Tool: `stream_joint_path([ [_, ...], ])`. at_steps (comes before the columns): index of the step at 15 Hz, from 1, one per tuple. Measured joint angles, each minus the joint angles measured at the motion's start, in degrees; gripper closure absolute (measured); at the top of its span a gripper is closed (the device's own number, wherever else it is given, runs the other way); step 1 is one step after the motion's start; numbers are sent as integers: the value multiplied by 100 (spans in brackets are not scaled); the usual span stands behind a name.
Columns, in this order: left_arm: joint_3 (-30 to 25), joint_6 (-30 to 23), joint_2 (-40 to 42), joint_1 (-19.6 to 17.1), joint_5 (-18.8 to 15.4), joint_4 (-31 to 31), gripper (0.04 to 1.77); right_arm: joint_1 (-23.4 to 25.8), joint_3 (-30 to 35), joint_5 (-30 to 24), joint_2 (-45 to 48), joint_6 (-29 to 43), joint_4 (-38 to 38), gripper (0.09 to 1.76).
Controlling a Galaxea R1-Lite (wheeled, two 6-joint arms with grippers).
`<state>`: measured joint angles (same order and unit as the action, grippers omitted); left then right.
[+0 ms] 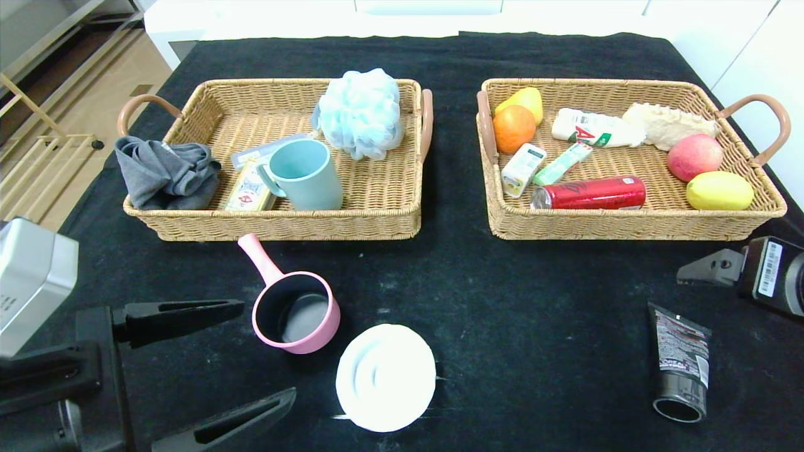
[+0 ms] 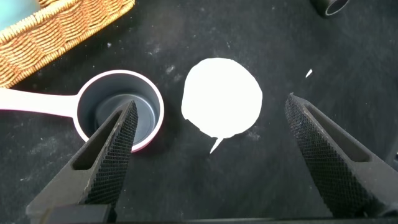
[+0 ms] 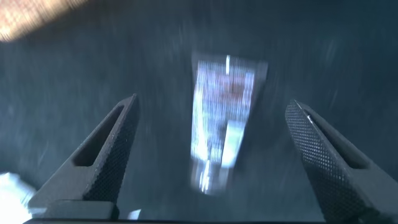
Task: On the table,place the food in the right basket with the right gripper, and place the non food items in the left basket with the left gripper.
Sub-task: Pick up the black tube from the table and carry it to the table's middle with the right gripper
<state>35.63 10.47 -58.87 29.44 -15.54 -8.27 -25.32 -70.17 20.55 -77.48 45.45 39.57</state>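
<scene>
Three non-food things are left out on the desk [image 1: 502, 301], two on the near side of the left basket [image 1: 282, 226]: pink pot [image 1: 296, 312] just in front of its near wall, handle pointing back toward the wicker; white ridged bowl [image 1: 385, 377] nearer the robot and just beside the pot; black squeeze tube [image 1: 681, 361] well off to the right, nearer the right basket [image 1: 628, 226], lying flat with its cap end toward the robot. Food looks done: red can [image 1: 590, 193], small carton [image 1: 522, 169] and candy stick [image 1: 562, 163] already lie inside the right basket with fruit and other packs. Left tool [image 1: 248, 351] hangs low by the pot and bowl, fingers spread wide, nothing between them; the wrist view has one finger over the pot's rim and the bowl in the gap. Right tool [image 1: 706, 269] sits at the desk's right edge in front of the right basket, spread wide too and empty, tube blurred below it. Handling guess: pot looks like light rigid plastic, smooth, so pinch across the straight handle near the bowl or over the rim wall; rim grip may slip. Bowl is deep and stands up off the cloth, likely light and stiff, so it needs an edge pinch across its width. Tube is soft, will squash, so grip mid-body gently; it lies below the right tool, a short reach.
</scene>
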Motion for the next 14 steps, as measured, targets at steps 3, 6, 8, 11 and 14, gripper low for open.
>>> stream_joint_path([
  [3, 0, 2, 9, 5, -9, 0, 9, 40, 201, -416, 30, 562, 127, 15],
  [6, -11, 2, 9, 7, -7, 0, 9, 88, 523, -800, -13, 772, 113, 15],
  [8, -20, 0, 9, 7, -9, 0, 9, 96, 689, -851, -79, 780, 111, 15],
  [11, -17, 0, 11, 7, -11, 0, 9, 96, 903, -907, -179, 896, 78, 14],
  [14, -13, 2, 11, 7, -9, 0, 9, 123, 1030, -1106, -311, 1108, 1, 14],
])
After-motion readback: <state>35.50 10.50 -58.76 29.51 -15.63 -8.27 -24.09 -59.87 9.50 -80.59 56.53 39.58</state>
